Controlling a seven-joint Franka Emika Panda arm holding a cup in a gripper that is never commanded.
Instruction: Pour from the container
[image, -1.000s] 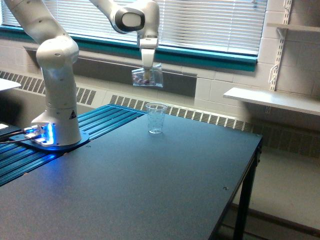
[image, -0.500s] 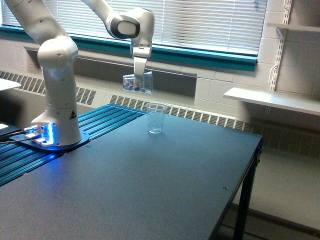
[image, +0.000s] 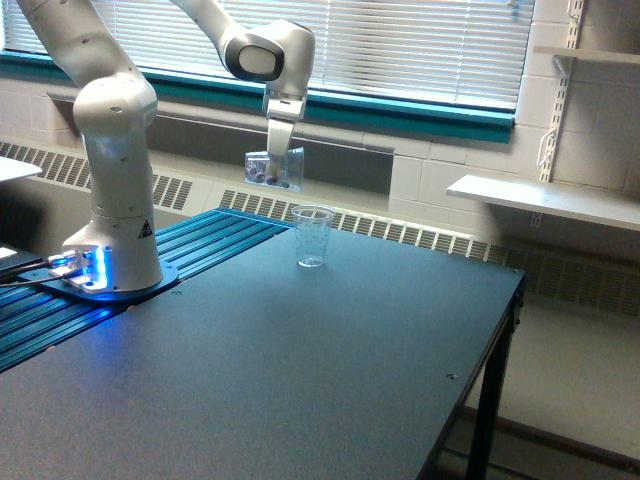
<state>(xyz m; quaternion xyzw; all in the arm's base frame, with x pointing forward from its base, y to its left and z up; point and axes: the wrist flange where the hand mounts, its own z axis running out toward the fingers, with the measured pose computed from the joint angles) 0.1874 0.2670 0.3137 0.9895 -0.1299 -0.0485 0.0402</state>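
In the exterior view the clear squarish container (image: 272, 171) hangs in the air, nearly level, with pinkish and dark pieces showing through its wall. My gripper (image: 279, 152) is shut on its rim from above. The small round clear cup (image: 312, 236) stands upright on the dark table (image: 330, 370), below the container and a little toward the exterior view's right. Whether anything lies in the cup is too small to tell.
My arm's white base (image: 112, 255) stands on a blue-lit ribbed platform at the exterior view's left. Behind the table are a window with blinds, a wall heater grille and a white shelf (image: 545, 200) at the exterior view's right. The table's edge falls off at that side.
Since a second ago the container moved toward the exterior view's left and came back from a tilt to about level. Over the last half second it barely shifted. The cup has not moved.
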